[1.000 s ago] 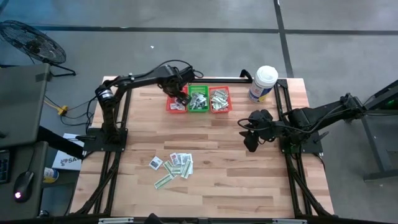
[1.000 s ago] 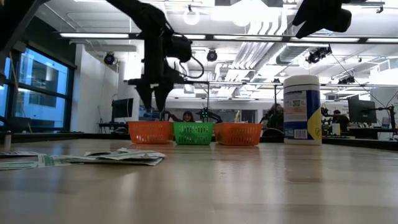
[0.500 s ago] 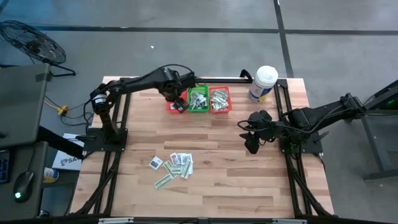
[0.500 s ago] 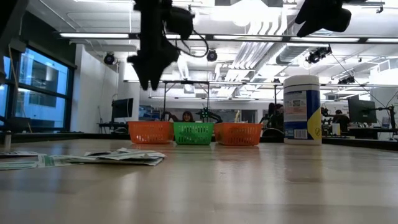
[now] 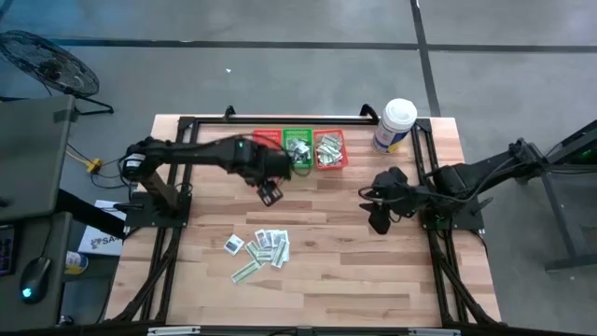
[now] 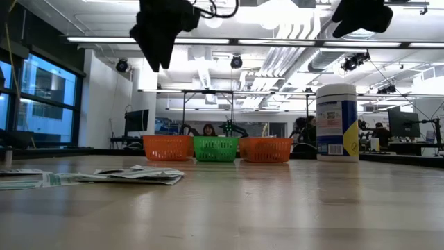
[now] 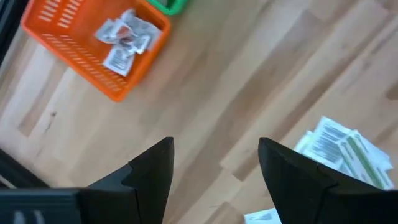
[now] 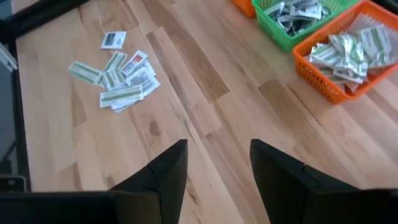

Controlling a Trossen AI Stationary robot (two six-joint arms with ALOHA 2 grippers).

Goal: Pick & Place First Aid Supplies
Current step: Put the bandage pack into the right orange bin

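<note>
A loose cluster of first aid packets point(image 5: 261, 248) lies on the near-left part of the wooden table point(image 5: 373, 271), the narrow green-and-white strips fanned out at differing angles, most with their long axes running roughly from the near-left toward the far-right, while a squarish white packet point(image 5: 233, 245) sits just beside the pile's left edge. Above the bare boards between that pile and the three mesh baskets along the far edge hangs the left gripper point(image 5: 270, 193), its two dark fingers point(image 7: 152, 171) spread apart with nothing between them. The left red basket point(image 7: 93, 50) holds a few white packets, the green basket point(image 5: 298, 147) more of them, and the right red basket point(image 8: 348, 53) a heap of green-and-white strips. A second ago the left gripper was over the left red basket; half a second ago it was still at the baskets' front edge, and it has since swung out toward the middle of the table and nearer the pile. The right gripper point(image 5: 378, 217), likewise parted and empty, hovers over the table's right side where it was a second ago, and the white tub point(image 5: 395, 126) at the far right corner has not moved.
</note>
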